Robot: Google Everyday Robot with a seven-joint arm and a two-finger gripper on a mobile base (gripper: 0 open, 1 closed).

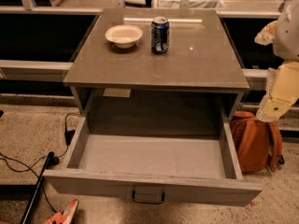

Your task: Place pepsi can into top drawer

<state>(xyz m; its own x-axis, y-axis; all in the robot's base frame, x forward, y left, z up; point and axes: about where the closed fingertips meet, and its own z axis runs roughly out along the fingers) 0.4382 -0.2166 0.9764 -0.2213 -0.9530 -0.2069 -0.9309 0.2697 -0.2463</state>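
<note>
The pepsi can (160,34), dark blue with a silver top, stands upright on the grey table top (187,64), towards the back and near the middle. The top drawer (149,155) is pulled fully out below the table top. It is grey, shows nothing inside, and has a small dark handle (148,197) on its front. My arm with the gripper (276,99) hangs at the right edge of the view, beside the table's right side. It is well to the right of the can, touches nothing and holds nothing that I can see.
A cream-white bowl (124,35) sits just left of the can. An orange backpack (254,139) leans on the floor right of the drawer. Black cables (28,167) and a dark pole (37,185) lie on the floor at the left.
</note>
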